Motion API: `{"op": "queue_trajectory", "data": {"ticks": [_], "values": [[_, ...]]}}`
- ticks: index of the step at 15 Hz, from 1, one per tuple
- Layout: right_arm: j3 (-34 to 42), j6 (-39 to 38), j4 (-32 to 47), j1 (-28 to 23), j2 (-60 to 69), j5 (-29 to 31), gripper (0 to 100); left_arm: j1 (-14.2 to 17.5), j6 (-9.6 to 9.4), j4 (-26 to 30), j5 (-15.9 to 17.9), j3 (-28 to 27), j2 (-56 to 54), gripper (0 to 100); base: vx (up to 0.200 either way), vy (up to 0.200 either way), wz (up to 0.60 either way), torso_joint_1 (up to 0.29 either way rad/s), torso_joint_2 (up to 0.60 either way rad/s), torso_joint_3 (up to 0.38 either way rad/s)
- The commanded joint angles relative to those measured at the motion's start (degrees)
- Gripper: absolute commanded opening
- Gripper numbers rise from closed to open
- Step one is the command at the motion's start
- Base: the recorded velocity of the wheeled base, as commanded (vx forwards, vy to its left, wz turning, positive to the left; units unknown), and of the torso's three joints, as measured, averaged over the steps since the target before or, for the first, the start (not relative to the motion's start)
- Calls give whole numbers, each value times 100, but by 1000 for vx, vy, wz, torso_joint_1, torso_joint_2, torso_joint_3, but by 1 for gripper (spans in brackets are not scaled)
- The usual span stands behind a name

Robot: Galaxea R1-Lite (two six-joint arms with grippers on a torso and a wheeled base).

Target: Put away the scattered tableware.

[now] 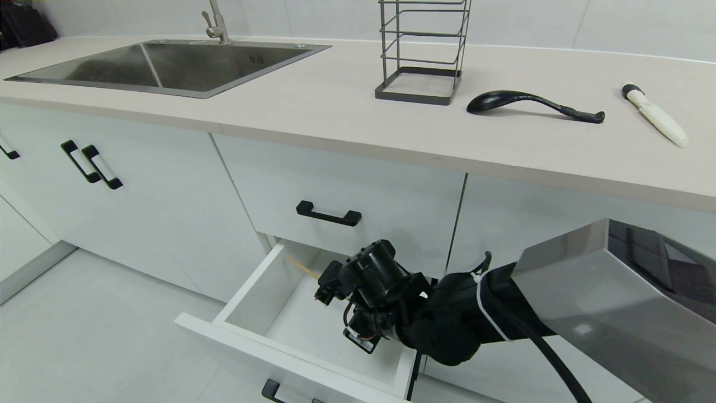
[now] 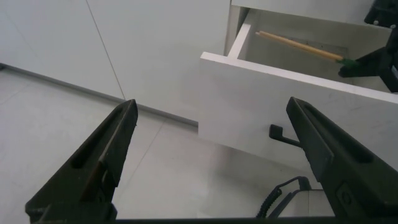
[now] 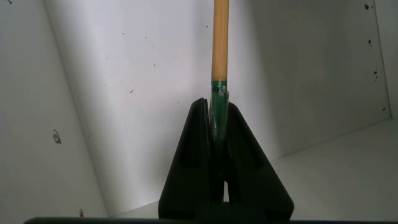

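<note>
The step in hand is judged to be the laying of a slender wooden chopstick with a green band into the open white drawer below the pale tabletop. The stick is pinched at its green band by the right gripper, whose fingers are pressed together on it (whether one stick or a pair is held cannot be told). In the head view the right arm is seen coming in low from the right, with its wrist dipped inside the drawer and the gripper aimed toward the drawer's far left corner. The chopstick juts ahead of it above the drawer floor, and contact with the wall cannot be made out.

The next move is judged to call for a small lowering and then a parting of the fingers, so that the stick comes to rest flat on the drawer floor. A clean withdrawal past the closed drawer front above is then needed.

The left gripper is spread wide and holds nothing; it is held low over the floor, near and to the left of the drawer's front panel.

A black curved ladle and a cream-coloured utensil with a black end lie on the tabletop at the far right, well apart from the drawer, not yet put away.
</note>
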State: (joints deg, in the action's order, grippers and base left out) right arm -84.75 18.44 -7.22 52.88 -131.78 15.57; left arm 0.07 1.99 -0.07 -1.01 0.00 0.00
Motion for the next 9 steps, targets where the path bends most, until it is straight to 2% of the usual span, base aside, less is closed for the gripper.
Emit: {"op": "queue_trajectory", "data": {"ticks": [1,2,3,9], "values": [[-24,10,-8,3,-85,-10,0,1,3,-1,-4,0,0,100,0,0,0,0,0,0],[-24,10,-8,3,-93,-19,0,1,3,-1,-4,0,0,100,0,0,0,0,0,0],[-86,98,-8,12,-111,-98,100,1,3,-1,-4,0,0,100,0,0,0,0,0,0],[-305,309,-17,82,249,-230,100,1,3,-1,-4,0,0,100,0,0,0,0,0,0]]}}
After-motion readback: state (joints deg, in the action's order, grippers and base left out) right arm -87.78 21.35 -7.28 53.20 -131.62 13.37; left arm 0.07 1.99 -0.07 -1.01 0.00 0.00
